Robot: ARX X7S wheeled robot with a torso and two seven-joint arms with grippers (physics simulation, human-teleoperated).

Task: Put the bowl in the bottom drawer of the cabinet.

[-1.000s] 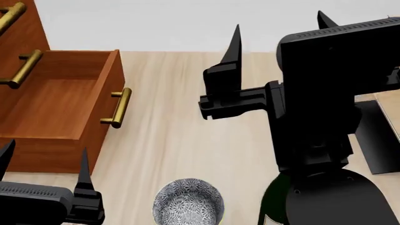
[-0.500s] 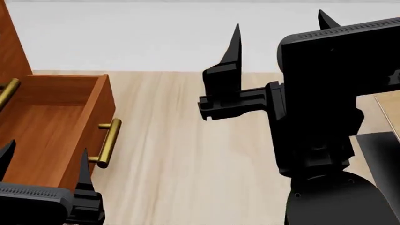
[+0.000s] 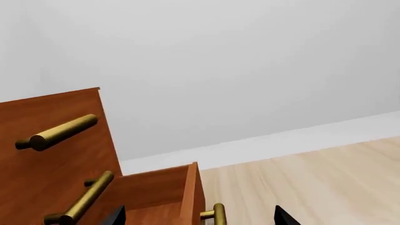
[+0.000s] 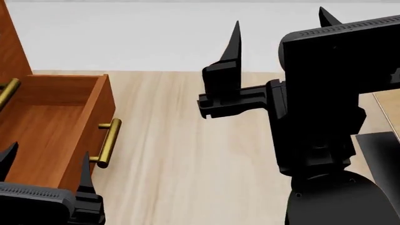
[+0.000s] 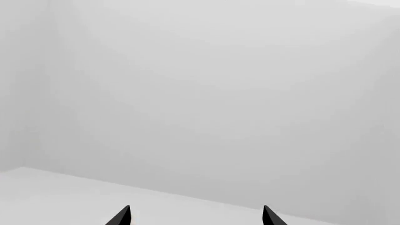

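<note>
At left: bottom drawer (image 4: 47,126) reddish-brown, pulled out, brass handle (image 4: 106,143) | both jaws spread wide, empty

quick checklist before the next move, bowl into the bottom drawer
1. Bottom drawer pulled open: ok.
2. Drawer inside free of clutter: ok as far as it shows.
3. Bowl in sight: not ok, no current view shows it.
4. Left gripper open and holding nothing: ok.
5. Right gripper open and holding nothing: ok.
6. Right gripper aimed at the work: not ok, its wrist view shows only blank wall.
</note>
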